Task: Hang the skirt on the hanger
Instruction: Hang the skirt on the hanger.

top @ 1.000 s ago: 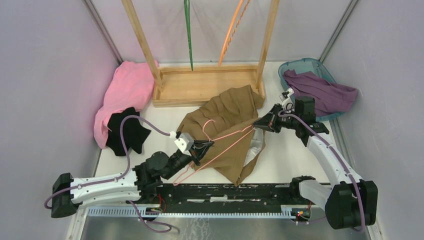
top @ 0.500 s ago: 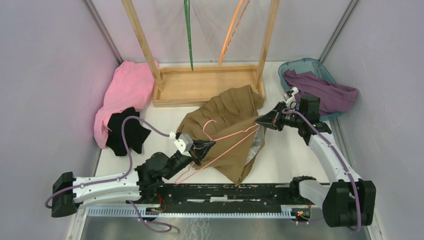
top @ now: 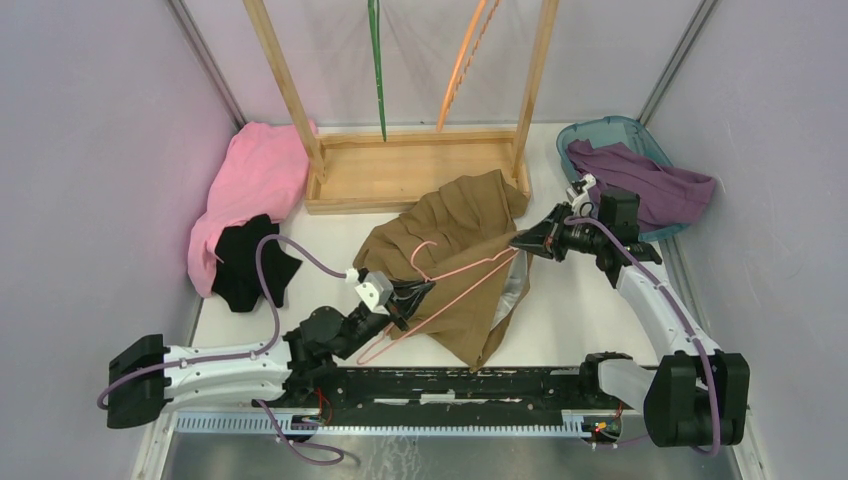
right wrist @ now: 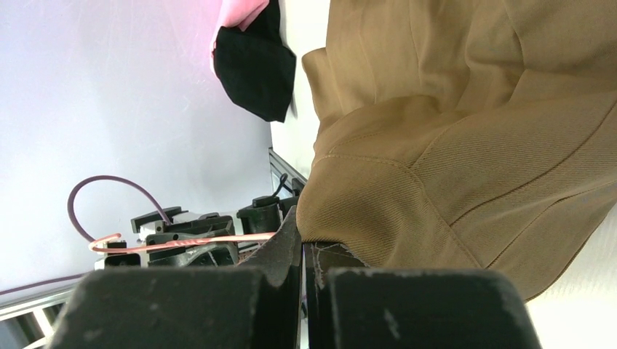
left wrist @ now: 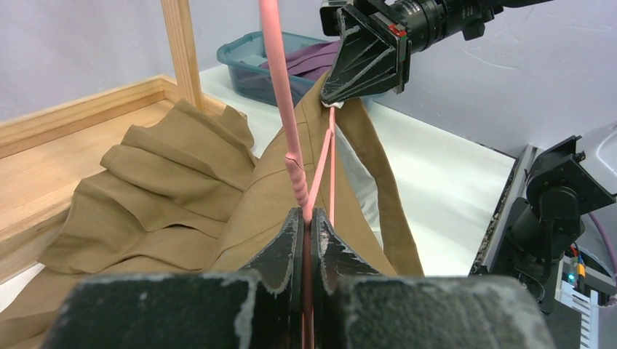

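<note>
A brown skirt point(top: 455, 235) lies crumpled in the middle of the table, its pale lining showing at the right edge. A thin pink hanger point(top: 452, 279) lies slanted over it, hook toward the rack. My left gripper point(top: 414, 292) is shut on the hanger's neck, just below the hook; the left wrist view shows the pink hanger point(left wrist: 279, 87) pinched between the jaws of that gripper point(left wrist: 307, 219), with the skirt point(left wrist: 174, 189) beyond. My right gripper point(top: 519, 241) is shut on the skirt's waistband edge; the right wrist view shows the brown skirt point(right wrist: 451, 131) folded over this gripper point(right wrist: 303, 236).
A wooden rack point(top: 410, 172) stands at the back with a green hanger point(top: 378, 70) and an orange hanger point(top: 463, 65). Pink cloth point(top: 255, 180) and black cloth point(top: 250, 265) lie left. A teal bin point(top: 612, 130) holds a purple garment point(top: 645, 185) at right.
The left arm has slid a little to the right and carried the hanger with it. The right gripper rose slightly with the waistband, then held still.
</note>
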